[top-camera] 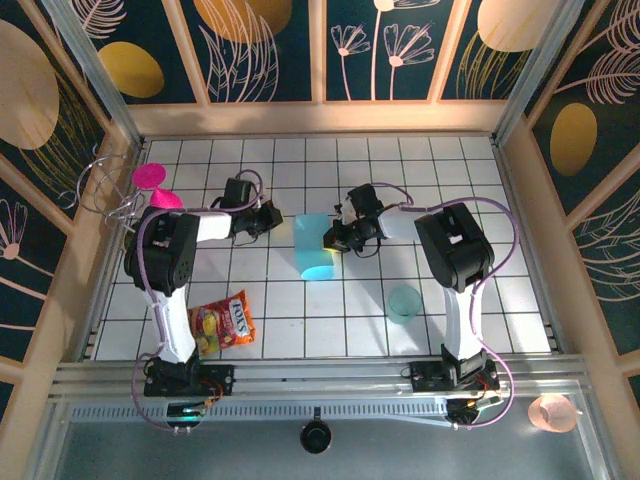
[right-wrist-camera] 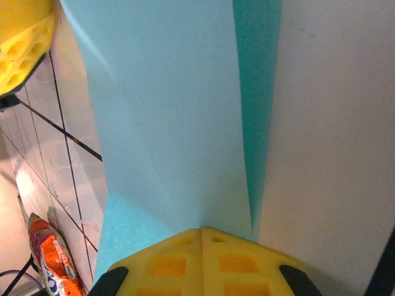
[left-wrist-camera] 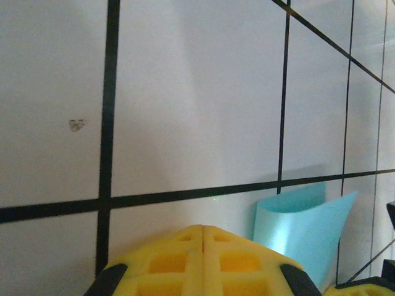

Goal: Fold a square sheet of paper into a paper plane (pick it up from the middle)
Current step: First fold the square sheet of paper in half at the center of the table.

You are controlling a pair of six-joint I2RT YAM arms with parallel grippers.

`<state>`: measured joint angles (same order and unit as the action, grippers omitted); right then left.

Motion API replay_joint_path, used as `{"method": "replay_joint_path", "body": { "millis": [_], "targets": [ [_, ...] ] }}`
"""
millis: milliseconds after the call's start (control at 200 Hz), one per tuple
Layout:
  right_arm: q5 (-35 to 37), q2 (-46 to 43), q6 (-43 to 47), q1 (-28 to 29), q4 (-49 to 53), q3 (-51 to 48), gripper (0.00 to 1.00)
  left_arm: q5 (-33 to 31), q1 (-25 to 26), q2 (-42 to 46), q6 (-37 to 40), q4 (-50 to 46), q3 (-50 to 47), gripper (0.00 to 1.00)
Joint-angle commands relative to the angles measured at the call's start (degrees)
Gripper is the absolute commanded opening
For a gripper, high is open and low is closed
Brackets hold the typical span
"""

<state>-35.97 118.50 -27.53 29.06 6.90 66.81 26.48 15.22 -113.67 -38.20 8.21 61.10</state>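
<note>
On surface [top-camera: 500, 200], teal cup [top-camera: 404, 303] upright, contents hard to tell. Light-blue square sheet of paper [top-camera: 313, 245] bowed, creased; right hand [top-camera: 333, 240] pinching its edge; left hand [top-camera: 272, 218] pressed together nearby.

The yellow, honeycomb-moulded pads [left-wrist-camera: 166, 262] of the left jaws rise from the bottom edge, pressed flat against each other along a thin centre seam with nothing between them, over a white counter [left-wrist-camera: 191, 92] ruled into tiles by black lines. Just right of the jaws, a light-blue sheet of paper [left-wrist-camera: 302, 225] stands up off the counter with its upper edge curving, its lower part hidden behind the jaws. A small dark smudge [left-wrist-camera: 76, 125] marks a tile at the left, and another yellow moulded piece [left-wrist-camera: 364, 287] pokes in at the bottom right corner past the paper.
</note>
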Motion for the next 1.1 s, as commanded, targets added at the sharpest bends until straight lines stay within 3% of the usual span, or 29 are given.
{"method": "replay_joint_path", "body": {
  "millis": [0, 210, 561, 856, 1096],
  "targets": [
    [25.3, 11.4, 1.3, -1.5, 11.3, -7.1, 0.0, -0.4, 3.5, 3.5, 2.5, -2.9, 2.8, 0.0],
    [25.2, 11.6, 1.4, -1.4, 11.3, -7.0, 0.0, 3.9, 7.2, -2.3, -4.2, 3.3, 5.3, 0.0],
    [26.1, 11.4, 1.7, -1.6, 11.7, -7.1, 0.0, -2.8, 5.4, -9.7, -2.6, -1.7, 9.7, 0.0],
    [26.6, 11.5, 1.7, -1.8, 11.5, -7.7, 0.0, -3.5, -0.8, -9.0, -0.8, -0.8, 8.2, 0.0],
    [26.2, 10.8, 1.6, -1.8, 11.2, -7.2, 0.0, -3.2, -0.9, -4.3, 0.4, -4.1, 9.7, 0.0]
  ]
}}
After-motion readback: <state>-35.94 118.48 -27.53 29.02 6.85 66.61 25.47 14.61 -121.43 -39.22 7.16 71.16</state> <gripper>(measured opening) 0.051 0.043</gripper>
